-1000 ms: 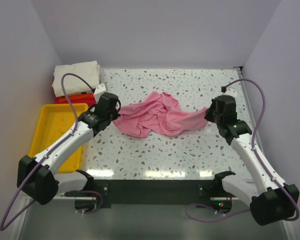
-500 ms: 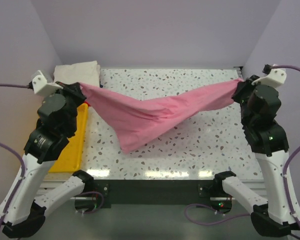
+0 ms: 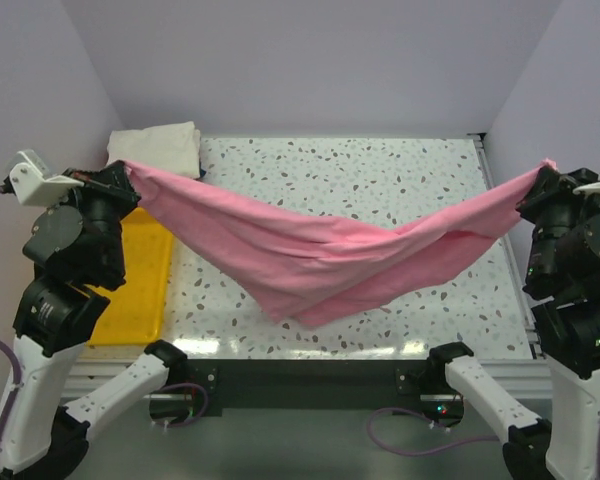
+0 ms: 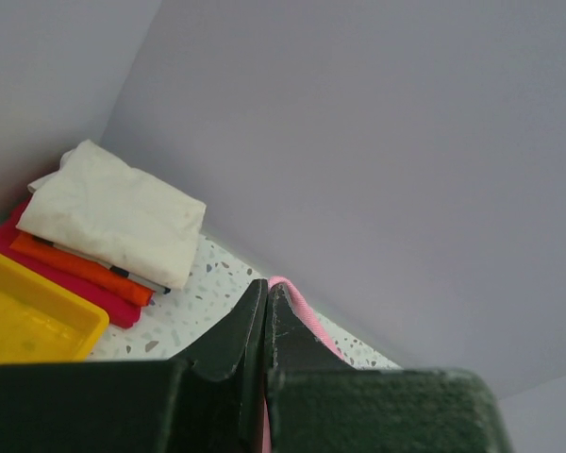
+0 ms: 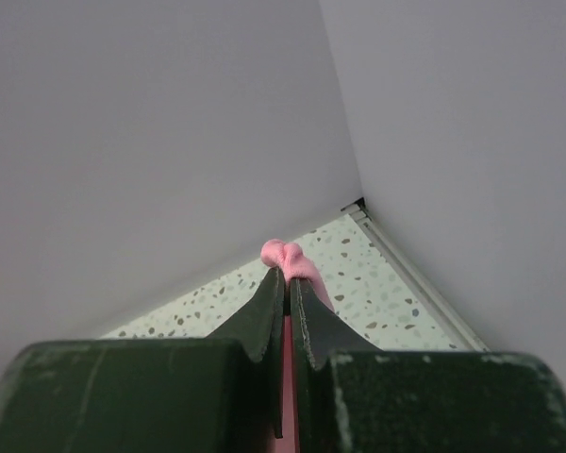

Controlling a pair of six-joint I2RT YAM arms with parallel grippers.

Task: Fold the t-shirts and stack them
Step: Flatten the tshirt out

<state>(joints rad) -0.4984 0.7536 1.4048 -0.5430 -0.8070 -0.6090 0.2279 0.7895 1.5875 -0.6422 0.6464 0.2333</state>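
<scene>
Left gripper (image 3: 122, 172) and right gripper (image 3: 540, 182) were each clamped tight on an end of the pink t-shirt (image 3: 310, 265), stretched sagging above the tabletop (image 3: 380, 170); folded shirts (image 3: 155, 148) were stacked at its far left corner.

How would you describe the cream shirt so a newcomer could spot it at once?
Find the table's far left corner, behind the yellow tray. The cream shirt lies folded there, on top of an orange shirt and a red shirt.
</scene>
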